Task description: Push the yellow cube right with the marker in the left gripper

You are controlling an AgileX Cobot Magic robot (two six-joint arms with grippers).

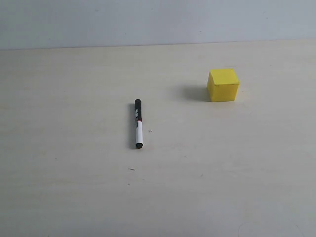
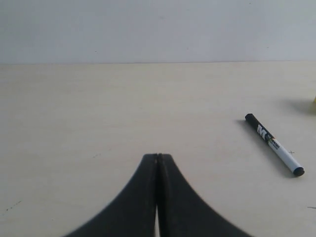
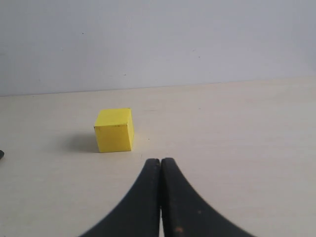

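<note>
The marker (image 1: 138, 124) lies flat on the table near the middle, black cap end pointing away, white barrel toward the front; nothing holds it. It shows too in the left wrist view as the marker (image 2: 274, 144). The yellow cube (image 1: 223, 85) sits to its right and farther back, also seen as the yellow cube (image 3: 114, 130). My left gripper (image 2: 158, 156) is shut with nothing between its fingers, well apart from the marker. My right gripper (image 3: 160, 160) is shut and empty, well apart from the cube. Neither gripper appears in the exterior view.
The pale table (image 1: 74, 187) runs back to a plain light wall (image 1: 148, 19). A small dark speck (image 1: 131, 169) lies in front of the marker.
</note>
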